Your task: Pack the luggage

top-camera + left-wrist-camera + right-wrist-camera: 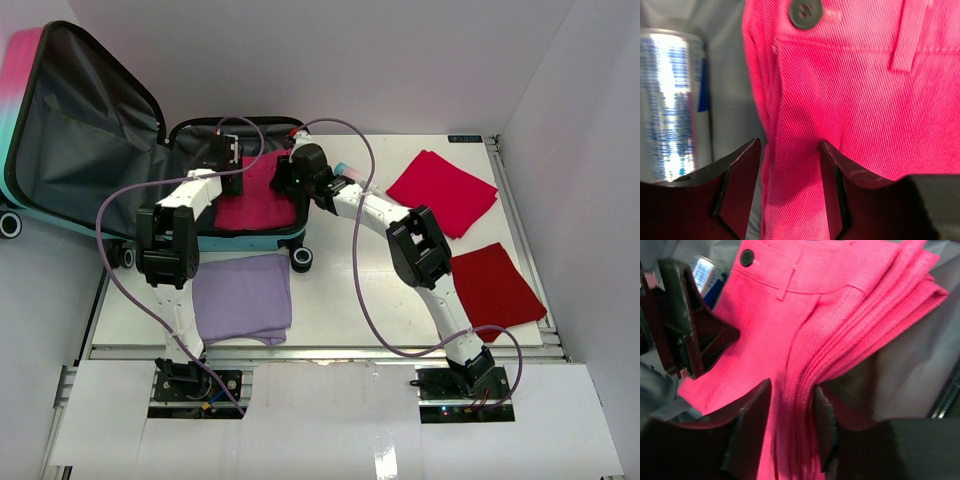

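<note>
White table (340, 300): one luggage (90, 130) (open), three cloths (243, 298) (442, 190) (495, 285).

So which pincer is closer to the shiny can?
Left. The left pincer is right beside the can; the right pincer is farther off, at the far edge of the pink trousers.

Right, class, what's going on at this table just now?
Two robot arms are packing the luggage, which lies open. Folded pink trousers sit inside beside a drinks can. The left gripper hovers over them, jaws apart; the right gripper straddles their folded edge. A purple cloth and two red cloths wait on the table.
</note>
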